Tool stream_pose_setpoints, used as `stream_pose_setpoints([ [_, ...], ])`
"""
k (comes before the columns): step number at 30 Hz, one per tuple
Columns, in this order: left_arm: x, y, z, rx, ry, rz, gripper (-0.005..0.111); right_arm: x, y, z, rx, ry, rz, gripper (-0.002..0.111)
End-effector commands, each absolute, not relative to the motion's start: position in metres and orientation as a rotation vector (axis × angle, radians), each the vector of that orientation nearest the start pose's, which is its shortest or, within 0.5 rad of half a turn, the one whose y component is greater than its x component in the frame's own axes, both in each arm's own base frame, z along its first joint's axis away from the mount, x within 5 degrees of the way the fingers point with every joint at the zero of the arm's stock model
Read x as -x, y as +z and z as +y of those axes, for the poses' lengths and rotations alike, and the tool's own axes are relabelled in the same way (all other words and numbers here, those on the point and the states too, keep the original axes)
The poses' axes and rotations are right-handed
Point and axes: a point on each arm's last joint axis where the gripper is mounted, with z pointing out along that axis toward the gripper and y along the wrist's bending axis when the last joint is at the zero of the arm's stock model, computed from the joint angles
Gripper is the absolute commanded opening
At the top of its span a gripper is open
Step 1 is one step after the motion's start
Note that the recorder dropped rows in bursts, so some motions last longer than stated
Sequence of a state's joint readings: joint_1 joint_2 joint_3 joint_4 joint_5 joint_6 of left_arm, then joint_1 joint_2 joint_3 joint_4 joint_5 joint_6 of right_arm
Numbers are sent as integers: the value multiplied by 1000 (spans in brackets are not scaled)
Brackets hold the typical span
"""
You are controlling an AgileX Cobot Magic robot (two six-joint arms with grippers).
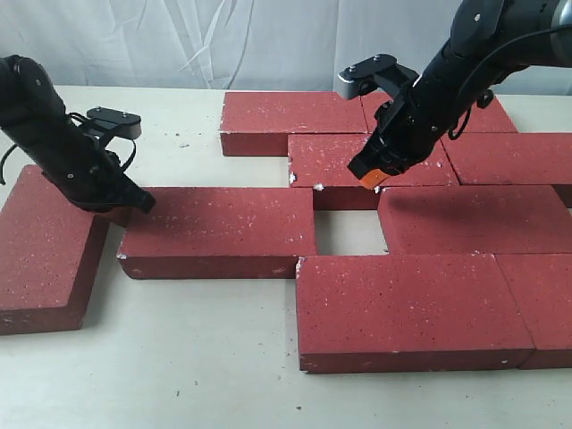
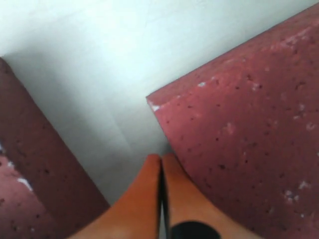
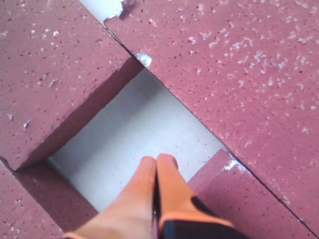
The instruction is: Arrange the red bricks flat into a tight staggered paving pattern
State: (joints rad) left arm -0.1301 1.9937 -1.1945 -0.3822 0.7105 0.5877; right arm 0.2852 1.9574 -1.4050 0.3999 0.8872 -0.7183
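Note:
Several red bricks lie flat on the pale table. One loose brick point(image 1: 219, 231) sits left of a square gap point(image 1: 347, 231) in the pattern; its corner point(image 2: 239, 144) shows in the left wrist view. Another brick point(image 1: 45, 246) lies apart at far left. My left gripper point(image 1: 143, 205) is shut and empty, its orange tips point(image 2: 160, 158) down against the loose brick's left end. My right gripper point(image 1: 374, 181) is shut and empty, hovering over the middle-row brick point(image 1: 366, 165); in its wrist view the tips point(image 3: 158, 159) hang above the gap point(image 3: 134, 134).
The packed bricks fill the right half: two in the back row point(image 1: 295, 121), two in the middle, one right of the gap point(image 1: 474, 219) and two at the front point(image 1: 411, 308). Bare table point(image 1: 179, 366) lies at front left. A white backdrop stands behind.

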Motion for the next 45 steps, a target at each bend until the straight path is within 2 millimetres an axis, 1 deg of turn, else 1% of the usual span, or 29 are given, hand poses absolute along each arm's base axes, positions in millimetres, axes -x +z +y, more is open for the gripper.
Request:
stream_pose_setpoints([
  [1,-365,130,-86,-680,-355,2832,0,-374,197,136,1070,401,2606,-1],
  [4,-364,130,-96,-718,-341,2807,0,-374,197,136,1070,401,2606,-1],
  [10,-363,130,-110,-753,-333,2768,0,-374,197,136,1070,401,2606,-1],
  [19,-364,131,-114,-737,-342,2752,0,-374,197,136,1071,402,2607,-1],
  [29,-360,132,-135,-804,-330,2700,0,-374,197,136,1065,407,2605,-1],
  [42,-358,133,-156,-844,-318,2634,0,-375,197,137,1057,412,2602,-1],
  [44,-357,130,-162,-866,-318,2628,0,-375,197,137,1057,412,2602,-1],
  [45,-358,123,-167,-879,-322,2636,0,-375,197,137,1057,412,2602,-1],
])
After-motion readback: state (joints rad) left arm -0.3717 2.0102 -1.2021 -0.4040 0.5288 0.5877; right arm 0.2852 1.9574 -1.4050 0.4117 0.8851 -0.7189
